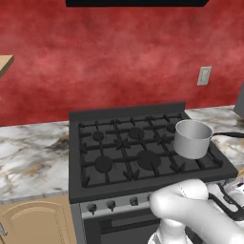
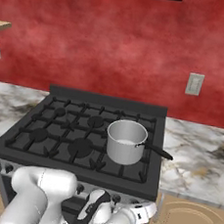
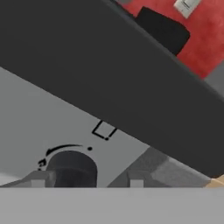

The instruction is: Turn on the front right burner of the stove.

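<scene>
I have the arm folded low in front of the wide dark grey gas stove [image 2: 81, 140] because the burners are lit from the small black knobs on its steel front strip, not from the top. The hand view shows a round black knob [image 3: 71, 169] between the two grey fingers [image 3: 38, 180], which stand apart either side, not yet closed on it. The front right burner [image 2: 122, 169] sits beneath the steel saucepan [image 2: 126, 141].
</scene>
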Controlling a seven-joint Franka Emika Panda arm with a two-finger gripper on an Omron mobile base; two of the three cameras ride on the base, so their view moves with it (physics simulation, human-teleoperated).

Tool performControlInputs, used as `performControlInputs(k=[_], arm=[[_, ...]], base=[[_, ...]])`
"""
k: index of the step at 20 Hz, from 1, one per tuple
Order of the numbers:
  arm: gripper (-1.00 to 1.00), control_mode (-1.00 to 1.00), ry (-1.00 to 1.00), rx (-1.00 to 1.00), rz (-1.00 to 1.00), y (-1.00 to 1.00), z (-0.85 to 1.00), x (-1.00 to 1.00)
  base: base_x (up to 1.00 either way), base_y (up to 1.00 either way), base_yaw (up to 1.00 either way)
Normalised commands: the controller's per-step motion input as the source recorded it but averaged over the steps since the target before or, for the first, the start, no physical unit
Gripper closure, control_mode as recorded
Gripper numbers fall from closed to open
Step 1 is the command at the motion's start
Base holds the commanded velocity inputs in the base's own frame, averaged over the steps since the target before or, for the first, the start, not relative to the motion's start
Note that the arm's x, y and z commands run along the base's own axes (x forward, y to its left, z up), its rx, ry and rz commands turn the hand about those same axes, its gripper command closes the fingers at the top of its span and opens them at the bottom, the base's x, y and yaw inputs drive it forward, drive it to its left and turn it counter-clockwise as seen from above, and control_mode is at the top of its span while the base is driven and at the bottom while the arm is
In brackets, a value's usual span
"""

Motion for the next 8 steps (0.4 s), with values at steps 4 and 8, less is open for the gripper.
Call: performControlInputs(k=[4,8], arm=[[1.0,-1.0,0.09,-0.7,0.02,-0.02,-0.6,0.03],[1.0,-1.0,0.0,-0.56,0.14,-0.16,-0.46,0.0]], base=[[0.0,0.0,0.0],[0.0,0.0,0.0]])
